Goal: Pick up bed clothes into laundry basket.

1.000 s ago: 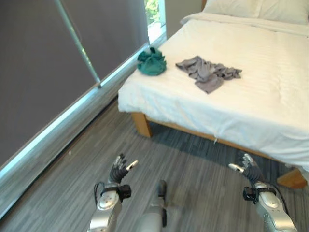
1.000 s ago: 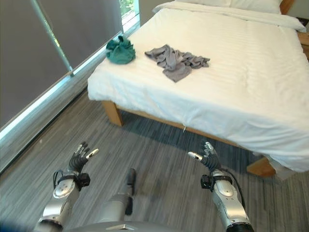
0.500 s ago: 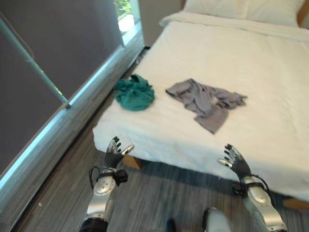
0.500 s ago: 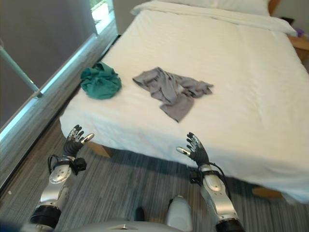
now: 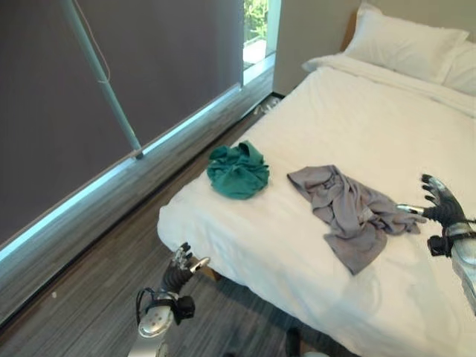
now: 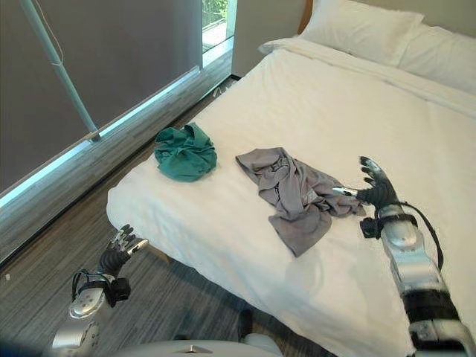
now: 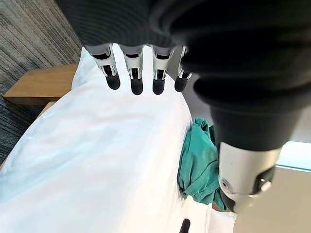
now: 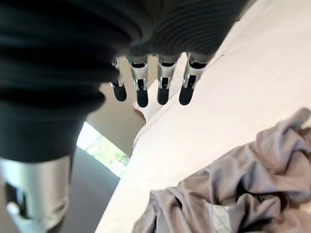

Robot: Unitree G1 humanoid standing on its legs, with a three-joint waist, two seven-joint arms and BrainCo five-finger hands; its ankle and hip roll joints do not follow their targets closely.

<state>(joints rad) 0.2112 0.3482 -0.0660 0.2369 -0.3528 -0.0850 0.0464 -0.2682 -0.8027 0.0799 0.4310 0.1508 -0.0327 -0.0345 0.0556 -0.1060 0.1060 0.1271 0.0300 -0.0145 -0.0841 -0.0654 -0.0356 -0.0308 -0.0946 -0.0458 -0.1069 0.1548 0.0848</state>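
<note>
The bed [image 6: 387, 111] spreads wide and white ahead of both hands, its near corner just above the left hand [image 6: 117, 253], which hovers low over the floor [image 6: 44, 216] with fingers spread and holding nothing. The grey garment [image 6: 297, 193] lies crumpled just left of the right hand [image 6: 375, 190], whose fingers are straight and empty above the sheet. The green garment [image 6: 184, 152] sits bunched further left, near the bed's window-side edge, beyond the left hand.
</note>
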